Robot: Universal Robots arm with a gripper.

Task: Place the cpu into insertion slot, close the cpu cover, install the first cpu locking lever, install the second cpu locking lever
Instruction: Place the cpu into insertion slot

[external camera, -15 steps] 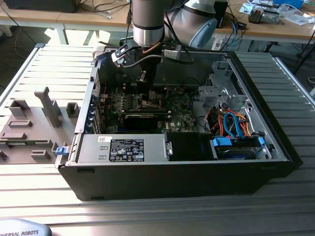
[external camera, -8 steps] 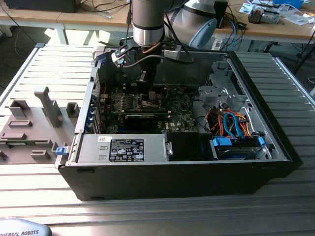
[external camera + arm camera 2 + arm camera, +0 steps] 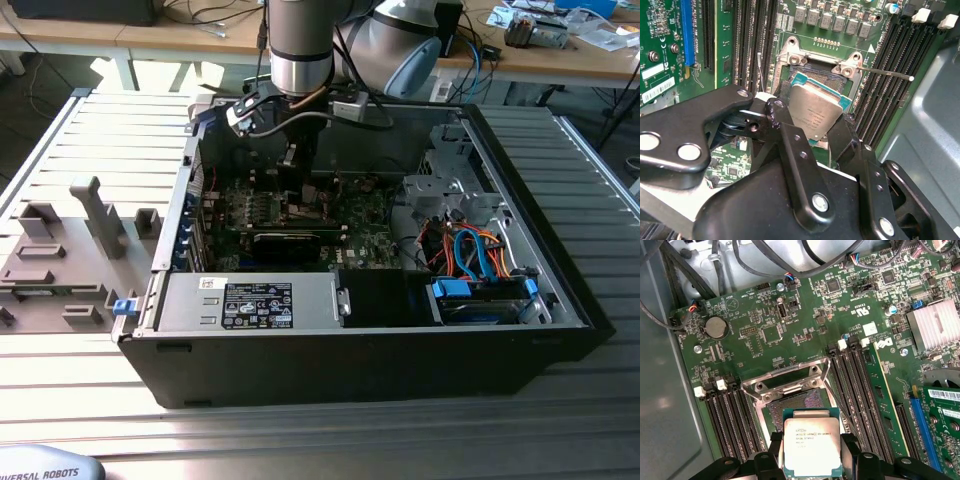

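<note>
My gripper [image 3: 812, 117] is shut on the cpu [image 3: 816, 109], a small square chip with a silver-grey top, held by two opposite edges between black fingers [image 3: 775, 111]. The cpu [image 3: 811, 446] hangs tilted just above the insertion slot [image 3: 796, 405], a dark square socket with a metal rim on the green board. The cpu cover [image 3: 751, 386], a silvery frame with a square window, stands swung open at the socket's far side. A thin locking lever [image 3: 890, 74] sticks out sideways, unlatched. In the exterior view the gripper [image 3: 293, 170] reaches down into the open computer case [image 3: 350, 370].
Black memory slots [image 3: 860, 385] flank the socket on both sides. A finned heatsink [image 3: 935, 325] and a blue card slot [image 3: 922, 430] lie further off. Cables and a drive cage [image 3: 480, 265] fill the case's right in the exterior view. A grey fixture [image 3: 60, 260] sits outside.
</note>
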